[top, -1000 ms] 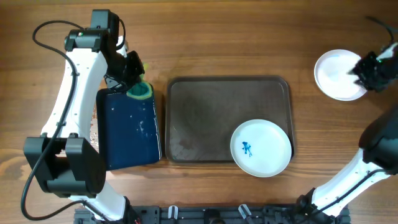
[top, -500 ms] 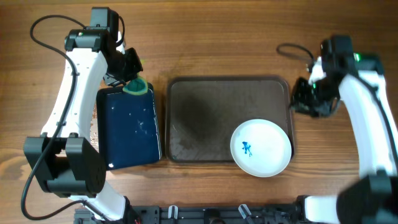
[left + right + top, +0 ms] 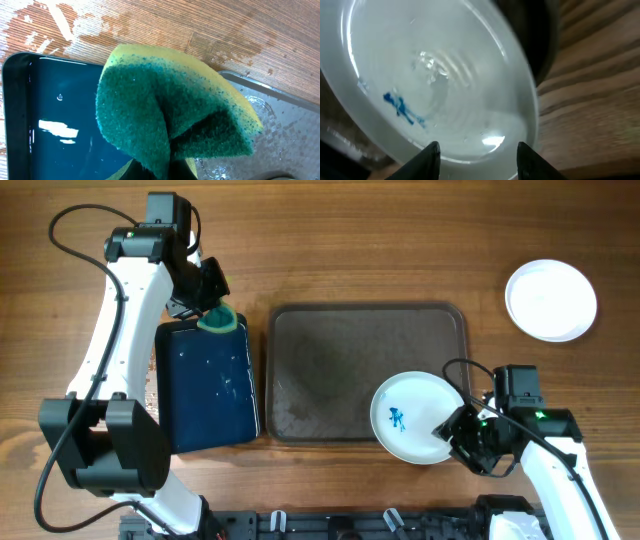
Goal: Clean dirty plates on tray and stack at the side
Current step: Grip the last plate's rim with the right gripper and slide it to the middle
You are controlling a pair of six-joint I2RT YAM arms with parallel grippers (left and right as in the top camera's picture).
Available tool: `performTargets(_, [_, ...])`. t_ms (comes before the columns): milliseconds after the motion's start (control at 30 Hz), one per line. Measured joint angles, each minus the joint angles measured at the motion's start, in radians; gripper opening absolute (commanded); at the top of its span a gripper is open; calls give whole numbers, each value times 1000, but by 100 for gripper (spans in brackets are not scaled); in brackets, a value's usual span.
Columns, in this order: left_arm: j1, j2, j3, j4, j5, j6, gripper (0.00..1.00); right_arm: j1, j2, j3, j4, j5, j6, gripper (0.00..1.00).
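Picking up the smeared plate [image 3: 410, 405] at the tray's [image 3: 330, 370] right corner. The right gripper [image 3: 460, 438], fingers spread at its rim, must close. Left of the tray, the left gripper [image 3: 213, 302] pinches the sponge [image 3: 170, 100].

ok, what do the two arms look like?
Both: white link shells, black joints, black jaws. The left arm has a black cable looping off its upper link; the right arm has a thin black cable looped at the wrist, plus a small green light.
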Motion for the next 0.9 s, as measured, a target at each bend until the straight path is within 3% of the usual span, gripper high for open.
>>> performTargets(133, [0,1,0,-3,0,0,4,0,2,1,39,52,31,46])
performTargets(267, [0,1,0,-3,0,0,4,0,4,88,139,32,-113,56])
performTargets(367, [0,1,0,-3,0,0,4,1,17,157,99,102,-118,56])
performTargets(500, [0,1,0,-3,0,2,4,1,221,165,92,270,-112,56])
performTargets(633, [0,1,0,-3,0,9,4,1,414,165,124,298,-112,54])
performTargets(700, [0,1,0,-3,0,19,4,1,437,166,135,298,-113,49])
performTargets(900, [0,1,0,-3,0,26,4,1,439,178,123,298,-142,50])
